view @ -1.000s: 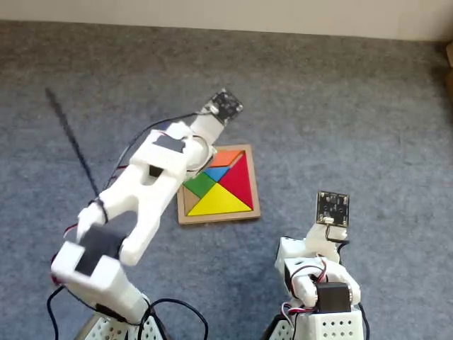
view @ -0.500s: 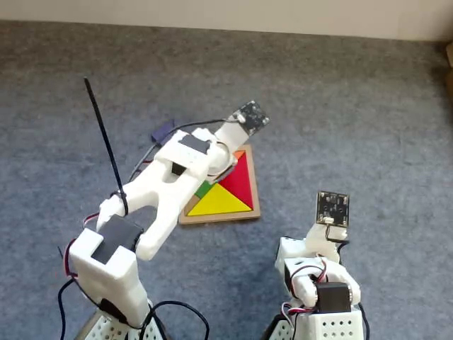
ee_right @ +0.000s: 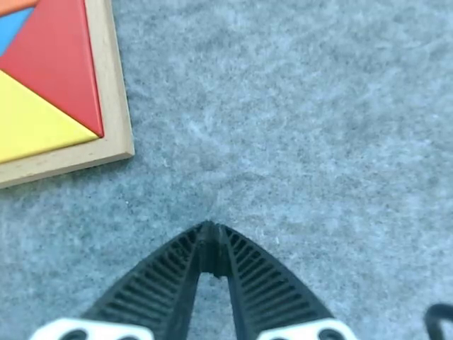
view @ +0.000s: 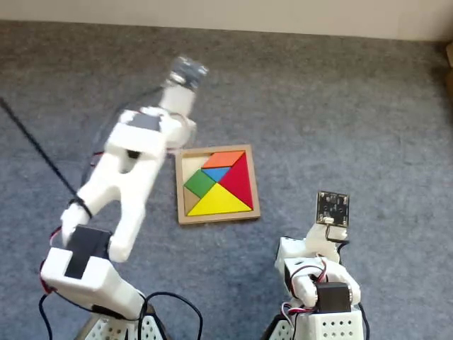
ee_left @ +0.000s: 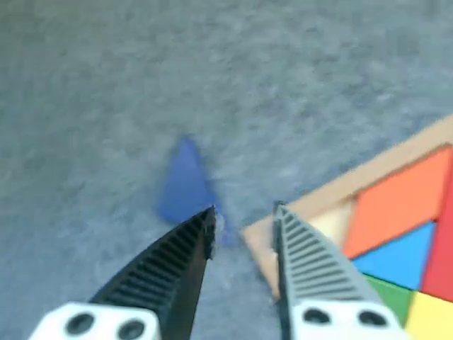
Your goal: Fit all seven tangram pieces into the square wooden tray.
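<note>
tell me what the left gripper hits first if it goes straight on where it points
Probably the blue piece on the carpet, just ahead of the open left gripper beside the tray corner; depth is unclear.

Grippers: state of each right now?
Left gripper: open, holding nothing, tips by the loose blue piece outside the tray.
Right gripper: closed, empty.

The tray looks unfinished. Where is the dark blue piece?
In the left wrist view, the dark blue piece lies on the carpet beside the tray, ahead of the left gripper.
</note>
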Controlling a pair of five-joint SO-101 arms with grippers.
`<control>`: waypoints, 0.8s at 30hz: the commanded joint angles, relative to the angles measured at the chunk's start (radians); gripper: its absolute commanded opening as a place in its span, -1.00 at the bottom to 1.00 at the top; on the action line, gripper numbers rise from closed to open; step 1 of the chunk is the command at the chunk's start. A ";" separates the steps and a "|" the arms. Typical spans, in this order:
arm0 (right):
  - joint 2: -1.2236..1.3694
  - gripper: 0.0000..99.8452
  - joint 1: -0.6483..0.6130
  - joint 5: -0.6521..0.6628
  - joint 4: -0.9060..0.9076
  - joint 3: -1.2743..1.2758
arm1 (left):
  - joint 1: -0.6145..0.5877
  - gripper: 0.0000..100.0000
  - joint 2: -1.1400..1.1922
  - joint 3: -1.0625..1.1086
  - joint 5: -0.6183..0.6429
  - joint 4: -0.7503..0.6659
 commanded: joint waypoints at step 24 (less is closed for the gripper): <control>-0.013 -0.99 0.012 -0.006 0.010 0.120 | -0.125 -0.39 0.522 -0.769 0.184 0.457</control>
